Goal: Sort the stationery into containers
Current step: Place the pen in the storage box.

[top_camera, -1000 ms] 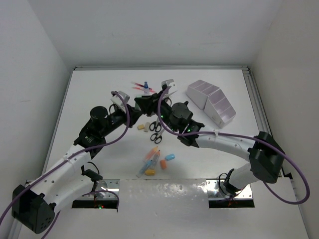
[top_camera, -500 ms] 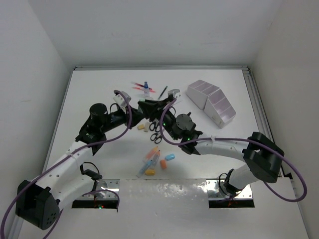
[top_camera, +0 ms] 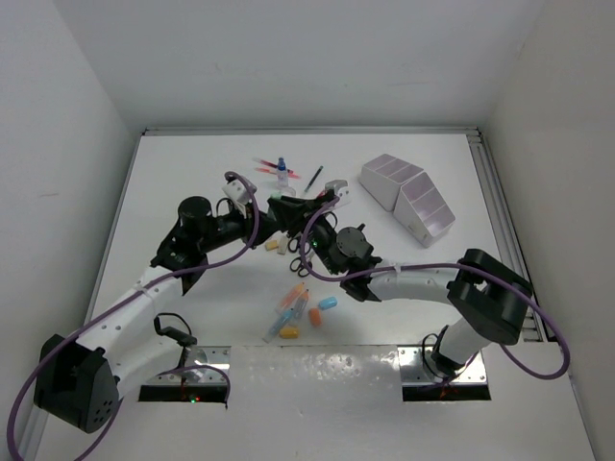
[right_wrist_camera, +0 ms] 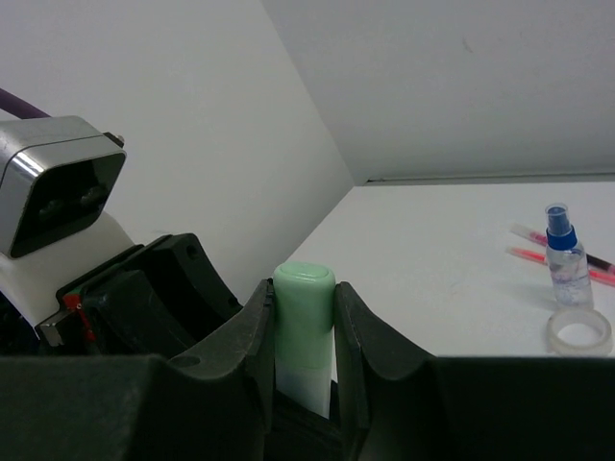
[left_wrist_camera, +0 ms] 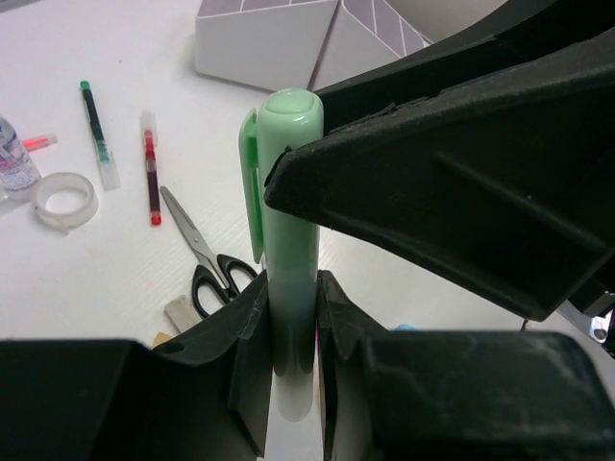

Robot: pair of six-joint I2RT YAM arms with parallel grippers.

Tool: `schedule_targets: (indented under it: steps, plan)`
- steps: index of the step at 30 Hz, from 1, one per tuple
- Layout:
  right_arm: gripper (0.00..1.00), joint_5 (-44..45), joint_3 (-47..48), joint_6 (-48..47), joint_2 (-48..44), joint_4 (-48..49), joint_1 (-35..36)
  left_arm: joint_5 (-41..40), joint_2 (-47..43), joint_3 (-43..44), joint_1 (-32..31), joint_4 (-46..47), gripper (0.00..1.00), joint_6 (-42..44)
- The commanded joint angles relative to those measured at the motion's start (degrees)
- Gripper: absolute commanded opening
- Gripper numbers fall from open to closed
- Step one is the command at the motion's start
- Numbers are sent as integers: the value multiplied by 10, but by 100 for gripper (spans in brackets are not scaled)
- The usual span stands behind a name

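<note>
A pale green marker (left_wrist_camera: pixel 288 240) is held in the air between both grippers. My left gripper (left_wrist_camera: pixel 291 288) is shut on its lower barrel. My right gripper (right_wrist_camera: pixel 304 288) is shut on the other end of the marker (right_wrist_camera: pixel 304 307). In the top view the two grippers, left (top_camera: pixel 266 206) and right (top_camera: pixel 289 208), meet nose to nose above the table's middle, and the marker is hidden between them. The white stepped organiser (top_camera: pixel 408 192) stands at the far right, and its wall shows in the left wrist view (left_wrist_camera: pixel 269 38).
Black-handled scissors (top_camera: pixel 301 245), beige erasers (top_camera: pixel 274 245) and pastel capsule pieces (top_camera: pixel 298 312) lie below the grippers. A blue-capped bottle (right_wrist_camera: pixel 563 252), a tape ring (right_wrist_camera: pixel 578 332) and red pens (top_camera: pixel 264 165) lie at the back. A red pen (left_wrist_camera: pixel 151 168) lies near scissors (left_wrist_camera: pixel 207 254).
The right arm has drawn in toward the left gripper, and the two grippers are now closer together on the green marker. The left arm has shifted slightly to the right.
</note>
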Motion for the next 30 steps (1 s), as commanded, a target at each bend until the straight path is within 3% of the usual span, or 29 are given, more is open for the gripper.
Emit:
schedule_targets:
  steps: [1,12,13,15,16,18,19,21,22,26,30]
  plan:
    - [0,-76,-61,3,53,-217,37,-37,-29,66,20,268,0,0]
    - [0,-72,6,-22,-17,-235,20,22,-43,39,-10,190,2,47]
    - [0,-72,9,-23,-25,-235,15,27,-44,37,-12,183,16,46]
    - [0,-61,10,-23,-47,-240,-4,43,-48,36,-12,169,33,72]
    - [0,-59,9,-23,-55,-239,-11,46,-50,36,-13,152,49,75]
    - [0,-54,-2,-27,-82,-237,-34,61,-54,38,-13,115,63,89]
    - [0,-51,-6,-27,-94,-237,-42,65,-55,40,-14,101,75,96]
    - [0,-48,-20,-32,-133,-239,-81,76,-67,41,-13,60,86,109]
    - [0,-52,-23,-39,-146,-246,-94,80,-71,41,-13,52,99,111]
    - [0,-77,-29,-113,-197,-295,-170,77,-86,42,-13,17,100,105]
    - [0,-158,-50,-227,-214,-304,-332,43,-102,32,-11,-2,100,100]
